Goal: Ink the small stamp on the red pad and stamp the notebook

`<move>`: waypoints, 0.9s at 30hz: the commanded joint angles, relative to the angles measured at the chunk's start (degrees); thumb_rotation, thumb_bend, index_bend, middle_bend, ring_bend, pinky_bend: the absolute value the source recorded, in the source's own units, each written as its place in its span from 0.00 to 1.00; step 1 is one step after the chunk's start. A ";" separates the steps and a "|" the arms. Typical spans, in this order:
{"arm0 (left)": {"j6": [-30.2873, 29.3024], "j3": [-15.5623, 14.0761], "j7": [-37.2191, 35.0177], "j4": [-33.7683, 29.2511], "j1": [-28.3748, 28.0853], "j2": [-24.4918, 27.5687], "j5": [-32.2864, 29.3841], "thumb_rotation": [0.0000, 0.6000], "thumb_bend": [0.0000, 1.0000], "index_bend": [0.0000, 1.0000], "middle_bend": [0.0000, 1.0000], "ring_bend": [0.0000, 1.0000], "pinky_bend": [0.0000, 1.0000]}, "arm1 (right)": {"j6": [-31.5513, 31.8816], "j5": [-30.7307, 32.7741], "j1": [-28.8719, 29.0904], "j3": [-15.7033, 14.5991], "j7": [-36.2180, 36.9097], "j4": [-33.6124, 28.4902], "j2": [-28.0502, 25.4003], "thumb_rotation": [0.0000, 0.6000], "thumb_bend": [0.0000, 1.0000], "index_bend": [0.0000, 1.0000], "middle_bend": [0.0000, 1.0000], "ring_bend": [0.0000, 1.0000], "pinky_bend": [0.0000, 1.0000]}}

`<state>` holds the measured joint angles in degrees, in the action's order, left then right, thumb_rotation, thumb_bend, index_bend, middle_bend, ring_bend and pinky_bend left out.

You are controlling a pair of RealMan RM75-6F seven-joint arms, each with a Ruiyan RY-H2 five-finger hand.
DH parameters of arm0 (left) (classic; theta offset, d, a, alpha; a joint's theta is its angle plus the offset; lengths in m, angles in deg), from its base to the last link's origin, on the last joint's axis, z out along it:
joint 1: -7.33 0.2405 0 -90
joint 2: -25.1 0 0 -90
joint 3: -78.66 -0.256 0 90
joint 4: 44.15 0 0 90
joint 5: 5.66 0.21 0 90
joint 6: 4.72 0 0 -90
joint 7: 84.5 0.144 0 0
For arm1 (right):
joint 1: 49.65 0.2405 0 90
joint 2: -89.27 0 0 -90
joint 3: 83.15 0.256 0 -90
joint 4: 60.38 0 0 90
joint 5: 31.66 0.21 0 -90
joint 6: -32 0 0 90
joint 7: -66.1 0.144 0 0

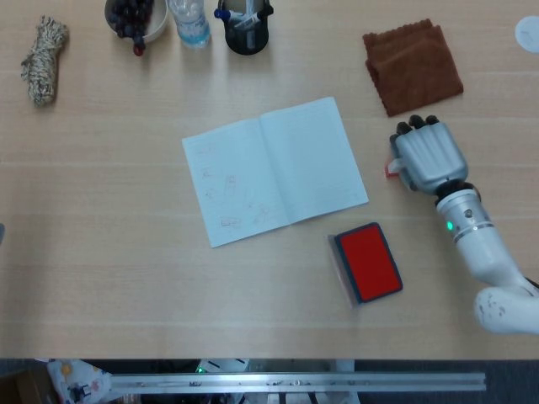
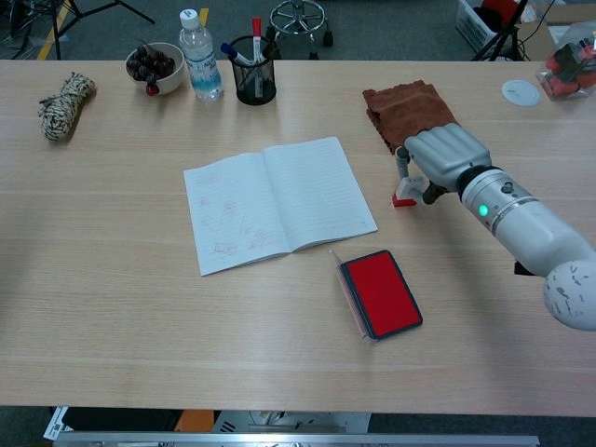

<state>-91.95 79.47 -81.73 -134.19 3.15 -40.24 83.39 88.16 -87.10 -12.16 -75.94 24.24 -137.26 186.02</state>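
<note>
My right hand (image 2: 445, 155) curls over the small stamp (image 2: 404, 195); whether it grips it, I cannot tell. The notebook (image 2: 277, 202) lies open beside the red pad (image 2: 380, 292) on the worktop (image 2: 112, 279).

right hand (image 1: 428, 156) over small stamp (image 1: 392, 169) | notebook (image 1: 274, 170) open | red pad (image 1: 368, 262) uncovered
</note>
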 commanded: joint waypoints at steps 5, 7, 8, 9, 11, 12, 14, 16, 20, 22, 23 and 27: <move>-0.11 0.03 0.17 -0.10 0.03 -0.06 0.07 1.00 0.26 0.14 0.13 0.13 0.07 | 0.56 0.29 0.28 -0.19 -0.14 0.58 0.43 1.00 0.33 0.58 0.41 0.25 0.30; -0.21 0.10 0.15 -0.10 0.06 -0.06 0.00 1.00 0.26 0.14 0.13 0.13 0.07 | 0.68 0.13 0.24 -0.32 0.05 -0.33 -0.14 1.00 0.34 0.59 0.41 0.25 0.30; -0.24 0.14 0.13 -0.11 0.08 -0.05 -0.06 1.00 0.27 0.14 0.13 0.13 0.07 | 0.88 -0.18 0.19 -0.34 0.31 -1.05 -0.57 1.00 0.34 0.59 0.41 0.25 0.30; -0.27 0.18 0.11 -0.11 0.10 -0.05 -0.11 1.00 0.27 0.14 0.13 0.13 0.07 | 1.18 -0.71 0.11 -0.39 0.61 -1.93 -1.11 1.00 0.34 0.60 0.42 0.25 0.30; -0.27 0.26 0.18 -0.18 0.09 -0.02 -0.21 1.00 0.27 0.14 0.13 0.13 0.07 | 1.86 -2.04 -0.19 -0.61 1.47 -4.75 -2.81 1.00 0.34 0.61 0.42 0.26 0.30; -0.28 0.29 0.26 -0.24 0.08 0.00 -0.22 1.00 0.27 0.14 0.13 0.13 0.07 | 2.11 -2.72 -0.39 -0.72 2.08 -6.87 -4.04 1.00 0.34 0.61 0.42 0.26 0.30; -0.31 0.35 0.35 -0.37 0.06 0.04 -0.24 1.00 0.27 0.14 0.13 0.13 0.07 | 2.28 -3.91 -0.64 -1.02 2.99 -10.48 -6.15 1.00 0.34 0.61 0.42 0.26 0.30; -0.34 0.42 0.48 -0.59 0.05 0.09 -0.26 1.00 0.27 0.14 0.13 0.13 0.07 | 2.29 -5.80 -0.88 -1.59 4.21 -14.82 -8.69 1.00 0.34 0.62 0.43 0.26 0.30; -0.51 0.40 0.79 -1.00 0.06 0.11 -0.05 1.00 0.27 0.14 0.13 0.13 0.07 | 1.25 -8.69 -1.04 -3.49 5.57 -20.98 -12.32 1.00 0.34 0.63 0.43 0.26 0.30; -0.46 0.30 0.96 -1.12 0.07 0.11 0.06 1.00 0.27 0.14 0.13 0.13 0.07 | -0.25 -8.67 -0.97 -4.57 6.28 -23.58 -13.68 1.00 0.34 0.63 0.43 0.26 0.30; -0.40 0.25 1.01 -1.14 0.09 0.11 0.05 1.00 0.26 0.14 0.13 0.13 0.07 | -1.07 -8.33 -0.87 -4.96 6.66 -24.54 -14.18 1.00 0.34 0.63 0.43 0.26 0.30; -0.46 0.15 1.04 -1.38 0.20 0.28 0.08 1.00 0.26 0.14 0.13 0.13 0.07 | -3.87 -6.42 -0.10 -6.27 7.22 -27.33 -15.90 1.00 0.34 0.63 0.43 0.26 0.30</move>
<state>-92.41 79.63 -80.68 -135.56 3.35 -39.97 83.45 85.25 -94.16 -12.62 -81.43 31.05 -163.60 171.01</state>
